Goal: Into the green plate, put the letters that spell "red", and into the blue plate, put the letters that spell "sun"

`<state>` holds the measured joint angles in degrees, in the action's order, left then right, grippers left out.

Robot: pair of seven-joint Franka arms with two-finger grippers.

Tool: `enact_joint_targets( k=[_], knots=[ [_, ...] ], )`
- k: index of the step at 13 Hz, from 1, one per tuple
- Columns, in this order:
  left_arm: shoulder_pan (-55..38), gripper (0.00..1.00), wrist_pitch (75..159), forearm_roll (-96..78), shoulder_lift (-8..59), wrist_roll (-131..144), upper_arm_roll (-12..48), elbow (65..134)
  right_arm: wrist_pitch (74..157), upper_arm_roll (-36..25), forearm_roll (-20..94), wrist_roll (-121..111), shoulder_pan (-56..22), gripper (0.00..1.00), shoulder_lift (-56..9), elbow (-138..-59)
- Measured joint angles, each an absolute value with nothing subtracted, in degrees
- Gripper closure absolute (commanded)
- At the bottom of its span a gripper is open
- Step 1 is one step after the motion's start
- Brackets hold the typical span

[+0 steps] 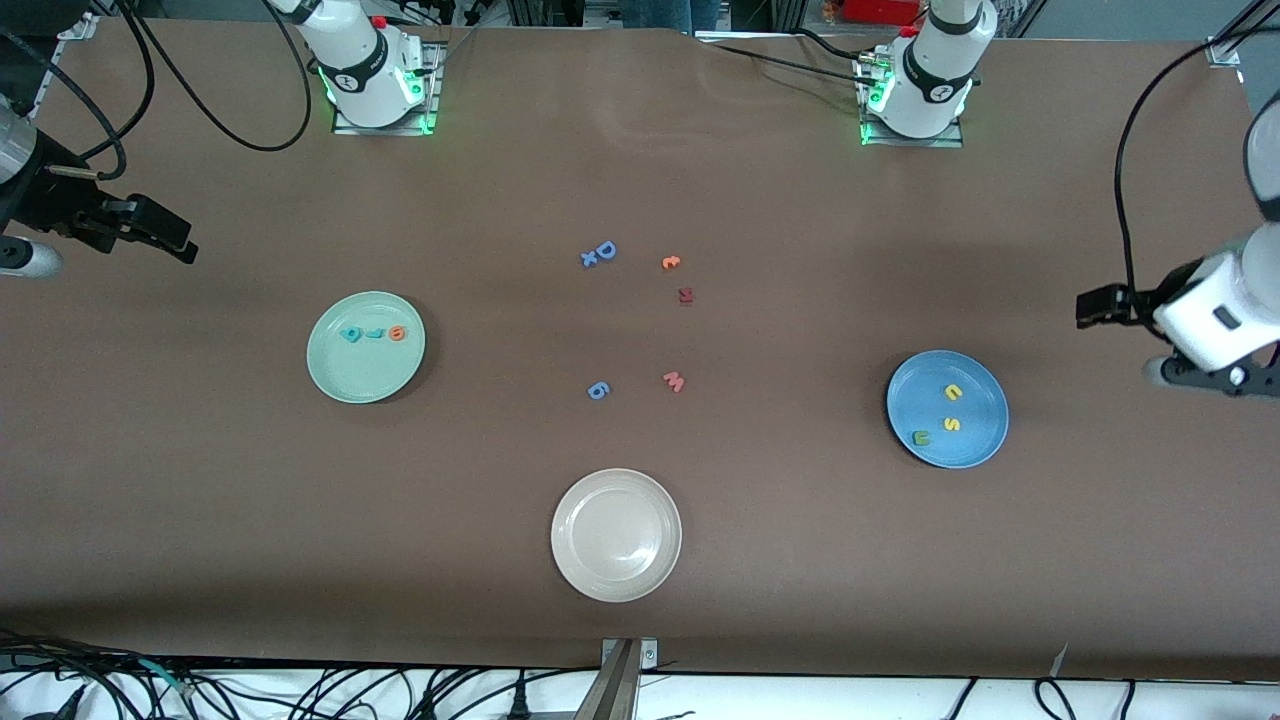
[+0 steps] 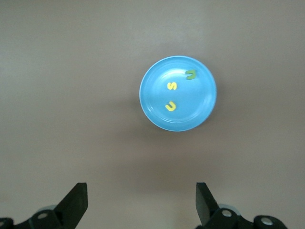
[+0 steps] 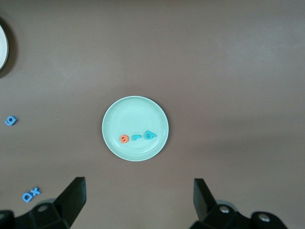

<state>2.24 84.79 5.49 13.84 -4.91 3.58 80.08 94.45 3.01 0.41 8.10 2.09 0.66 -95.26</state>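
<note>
Nearest the front camera sits a beige plate (image 1: 616,535). Farther from it than that plate, toward the right arm's end, the green plate (image 1: 366,347) holds the teal "r" (image 1: 374,335), orange "e" (image 1: 397,334) and teal "d" (image 1: 351,335); toward the left arm's end, the blue plate (image 1: 947,409) holds the yellow "s" (image 1: 952,424), green "u" (image 1: 921,437) and yellow "n" (image 1: 953,393). The left gripper (image 1: 1090,306) and right gripper (image 1: 175,243) have their jaws wide and empty, each over bare table at its own end.

Foam letters (image 1: 598,254) on the table (image 1: 800,560) — D, x, w.

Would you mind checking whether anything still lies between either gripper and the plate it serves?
Nothing visible does. The open left gripper hangs over bare table beside the blue plate, which holds the yellow "s", yellow "n" and green "u". The open right gripper likewise faces the green plate.
</note>
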Motion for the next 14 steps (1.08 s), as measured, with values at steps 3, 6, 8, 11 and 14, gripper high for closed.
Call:
enact_joint_targets(
  k=[3, 6, 8, 11, 14],
  knots=[
    [0.1, 0.00, 83.3, 1.4, 10.0, -2.4, 1.1, 80.9, 94.3, 3.0, 0.4, 8.1, 2.1, 0.00, 0.6, -95.3],
    [-1.7, 0.00, 82.6, -1.5, 8.2, -2.4, -3.8, 81.1, 94.3, 3.0, 0.4, 8.1, 2.1, 0.00, 0.6, -95.3],
    [-2.1, 0.00, 82.5, -1.5, 7.5, -2.4, -4.2, 81.2, 94.3, 3.0, 0.4, 8.1, 2.1, 0.00, 0.6, -95.3],
    [-3.8, 0.00, 82.5, -1.5, 6.7, -2.4, -4.4, 81.2, 94.3, 3.0, 0.4, 8.1, 2.1, 0.00, 0.6, -95.3],
    [-4.2, 0.00, 82.4, -1.5, 6.4, -2.4, -4.5, 81.5, 94.3, 3.0, 0.4, 8.1, 2.1, 0.00, 0.6, -95.3]
  ],
)
